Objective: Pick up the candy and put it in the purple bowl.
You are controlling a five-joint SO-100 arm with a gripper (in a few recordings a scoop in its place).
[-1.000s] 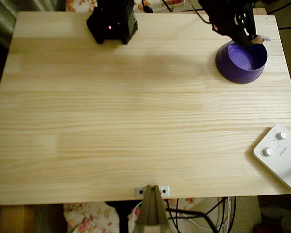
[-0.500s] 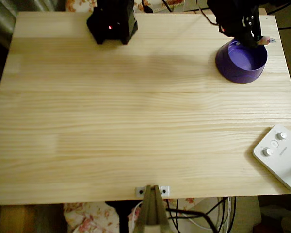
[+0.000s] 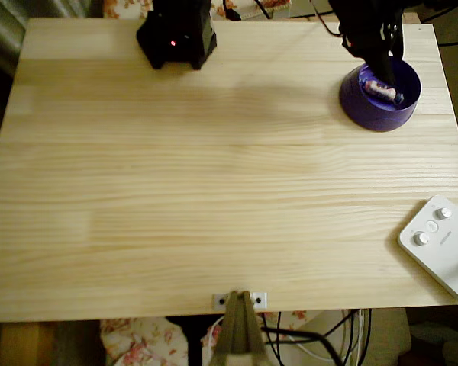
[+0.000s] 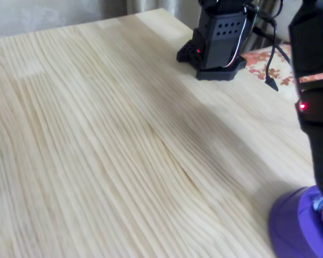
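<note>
Since half a second ago the candy has gone from the gripper's tip at the far rim to the inside of the purple bowl, where it lies on the floor of the bowl, slanted, pale wrapper with a dark middle. Overhead, the gripper hangs over the bowl's upper rim, its dark fingers pointing down into the bowl just above the candy; whether they touch the wrapper cannot be told. The gap between the fingers is lost in dark plastic and shadow, so I cannot tell whether the jaws stand wide or narrow.

The bowl sits at the upper right of the wooden table in the overhead view, near the right edge. In the fixed view the bowl is cut by the lower right corner, with the black arm standing over it, a red light lit on its side.

A black arm base stands at the table's upper edge, well apart from the bowl. A white control box with round knobs rests at the lower right edge.
</note>
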